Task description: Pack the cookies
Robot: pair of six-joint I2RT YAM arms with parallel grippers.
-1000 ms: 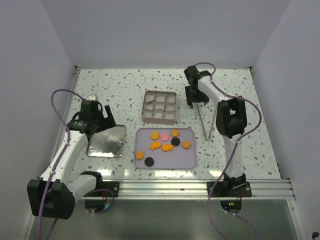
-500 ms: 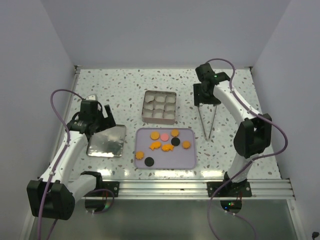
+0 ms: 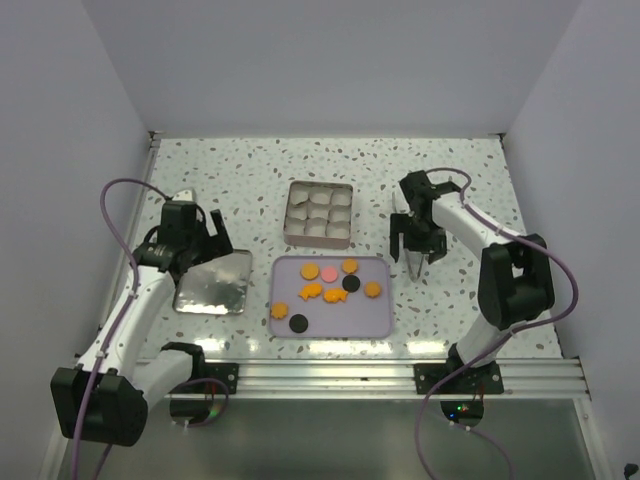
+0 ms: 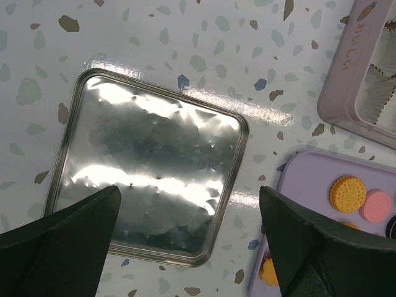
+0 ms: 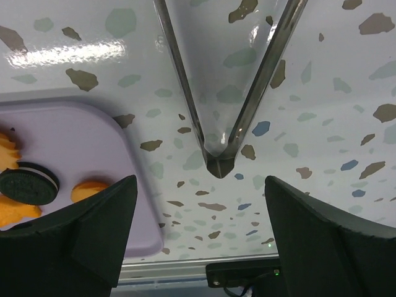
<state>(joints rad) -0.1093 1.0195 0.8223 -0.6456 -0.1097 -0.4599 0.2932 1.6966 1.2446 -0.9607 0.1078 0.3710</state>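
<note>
- The cookies (image 3: pixel 334 294) all lie on the lavender tray (image 3: pixel 380 320), at the near middle of the table (image 3: pixel 240 180). Most are orange.
- A pink cookie (image 3: pixel 328 273) lies near the tray's far edge. Two black cookies (image 3: pixel 298 322) sit apart, one mid-tray and one at the near left.
- Just beyond the tray stands a square tin (image 3: pixel 293 212) with white compartments.
- The left pincer (image 4: pixel 190 189) is spread wide and holds nothing. It hangs over a shiny metal lid (image 4: pixel 148 185) that lies flat, left of the tray.
- The right pincer (image 5: pixel 200 179) is also spread wide and empty, to the right of the tray.
- The joined end of the metal tongs (image 5: pixel 218 162) lies on the table between its fingers (image 5: pixel 74 235), touching neither.
</note>
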